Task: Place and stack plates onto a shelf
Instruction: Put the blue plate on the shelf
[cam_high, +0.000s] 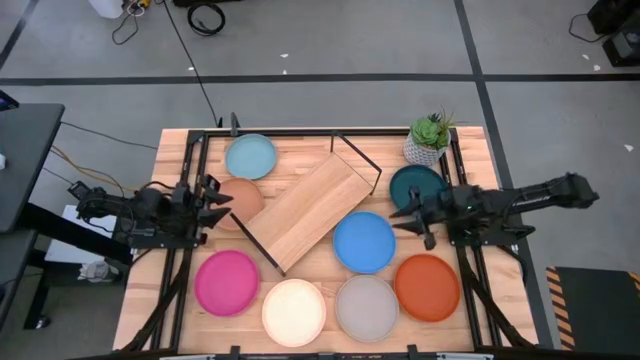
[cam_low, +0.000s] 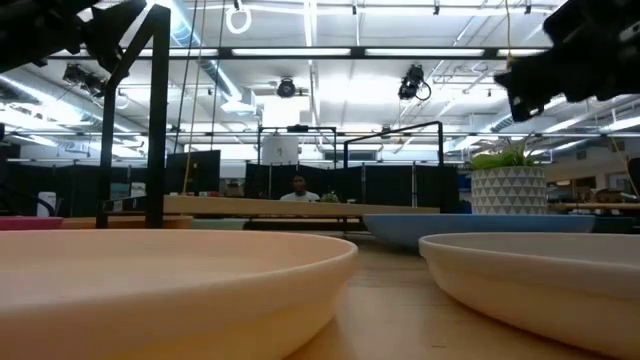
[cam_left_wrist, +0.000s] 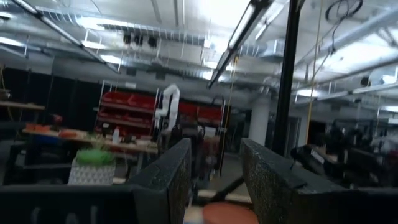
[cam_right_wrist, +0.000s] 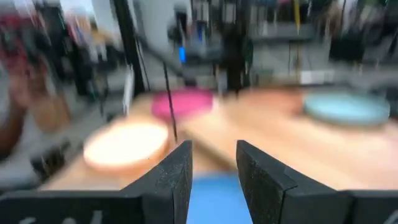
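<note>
The light wood shelf (cam_high: 305, 210) stands slantwise on its black wire legs mid-table. Round it lie the plates, each flat on the table: light blue (cam_high: 250, 156), tan (cam_high: 240, 200), dark teal (cam_high: 418, 186), blue (cam_high: 364, 241), orange (cam_high: 427, 287), grey (cam_high: 366, 307), cream (cam_high: 293, 312) and pink (cam_high: 227, 282). My left gripper (cam_high: 218, 203) is open and empty, raised over the tan plate's left part (cam_left_wrist: 230, 214). My right gripper (cam_high: 408, 215) is open and empty, raised between the dark teal and blue plates, with the blue plate (cam_right_wrist: 214, 199) below its fingers.
A potted plant (cam_high: 430, 138) stands at the far right corner, beside the dark teal plate. Black frame rails run along the table's left and right sides. In the low view the cream plate (cam_low: 170, 285) and grey plate (cam_low: 540, 280) fill the foreground.
</note>
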